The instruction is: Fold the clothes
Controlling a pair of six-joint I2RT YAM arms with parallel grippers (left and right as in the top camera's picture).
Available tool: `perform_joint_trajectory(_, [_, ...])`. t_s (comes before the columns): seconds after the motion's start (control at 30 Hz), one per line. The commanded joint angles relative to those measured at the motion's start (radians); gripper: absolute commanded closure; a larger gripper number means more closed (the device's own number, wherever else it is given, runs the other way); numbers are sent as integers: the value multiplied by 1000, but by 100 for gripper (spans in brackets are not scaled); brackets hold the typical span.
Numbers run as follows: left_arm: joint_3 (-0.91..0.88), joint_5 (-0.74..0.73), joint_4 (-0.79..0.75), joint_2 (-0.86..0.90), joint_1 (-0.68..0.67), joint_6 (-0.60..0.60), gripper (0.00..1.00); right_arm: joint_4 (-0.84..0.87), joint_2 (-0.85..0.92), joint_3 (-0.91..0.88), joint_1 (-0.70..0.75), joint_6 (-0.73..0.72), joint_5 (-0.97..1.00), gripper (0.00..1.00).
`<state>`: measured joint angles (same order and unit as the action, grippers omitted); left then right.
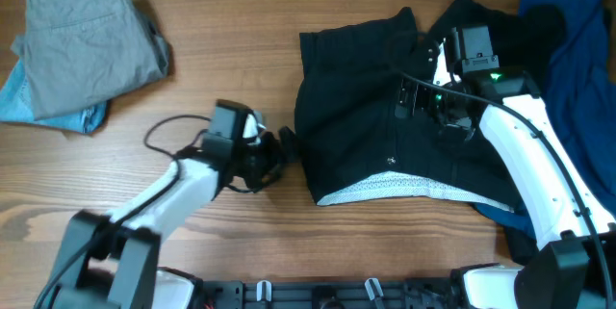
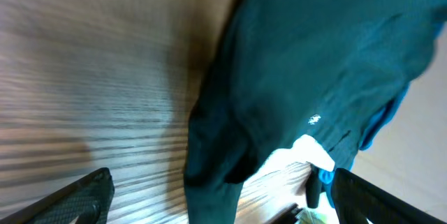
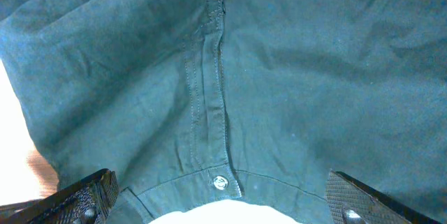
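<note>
Spreading across the whole overhead view, the brown wooden table [image 1: 221, 49] shows its widest stretch of bare board between the two piles, from the top edge down to the left arm. The black cloth shorts [image 1: 366, 107] lie flat right of centre, waistband toward the near edge and leg openings toward the far edge. Their left edge runs almost straight, and bare wood borders it on the left and along the front. On the right the shorts meet a rumpled deep-blue garment [image 1: 577, 49], which fills the table's right margin and runs off the top edge. The right arm lies over this boundary, so I cannot tell which cloth overlaps the other there.

At the far left corner a folded grey pair of trousers [image 1: 87, 44] rests on a pale blue cloth [image 1: 29, 102], well apart from the shorts.

The left gripper [image 1: 287, 145] sits low over the wood just beside the shorts' left edge. Its wrist view shows the fingers spread wide with nothing between them. The right gripper [image 1: 404, 99] hangs over the middle of the shorts, above the fly seam, jaws likewise released and wide apart.

A whitish mesh lining strip [image 1: 385, 189] shows along the turned-out waistband at the near hem. Just above it sits a small pale round button [image 3: 220, 181] at the foot of the fly.
</note>
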<state>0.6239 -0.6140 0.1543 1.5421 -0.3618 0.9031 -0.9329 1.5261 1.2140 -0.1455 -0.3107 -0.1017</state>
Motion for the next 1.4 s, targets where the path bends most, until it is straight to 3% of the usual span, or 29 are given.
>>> perform_joint_trajectory(0.0, [14, -3, -92, 126, -105, 226, 2, -1, 5, 3, 2, -6, -11, 0])
perform_joint_trajectory(0.03, [14, -3, -125, 152, -128, 249, 3, -1, 5, 3, 2, -6, -11, 0])
perform_joint_trajectory(0.07, [14, -3, -174, 186, -162, 270, 11, -1, 5, 3, 2, -6, -11, 0])
perform_joint_trajectory(0.17, [14, -4, -217, 216, -202, 272, 96, 5, 5, 3, 2, -6, -11, 0])
perform_joint_trajectory(0.27, [14, -70, -151, 200, -157, 175, 96, 68, 5, 3, 2, -3, -6, 0])
perform_joint_trajectory(0.37, [14, -127, 57, 139, 0, 10, 96, 188, 6, 3, 2, -3, -7, 0])
perform_joint_trajectory(0.43, [14, -87, 196, 96, 112, -120, 96, 264, 6, 3, 2, -3, -13, 1])
perform_joint_trajectory(0.53, [19, 36, 382, 33, 342, -322, 96, 410, 23, 3, 1, -3, -76, 11])
perform_joint_trajectory(0.63, [22, 88, 430, 13, 544, -426, 96, 552, 87, 3, -20, 26, -190, 16])
perform_joint_trajectory(0.8, [22, 89, 422, 13, 680, -425, 96, 723, 275, 3, -95, 92, -266, 15])
perform_joint_trajectory(1.13, [22, 93, 423, 13, 671, -425, 94, 1266, 615, 3, -171, 108, -208, 7])
perform_joint_trajectory(1.37, [22, 93, 424, 14, 671, -425, 93, 1452, 705, 4, -171, 98, -176, 8])
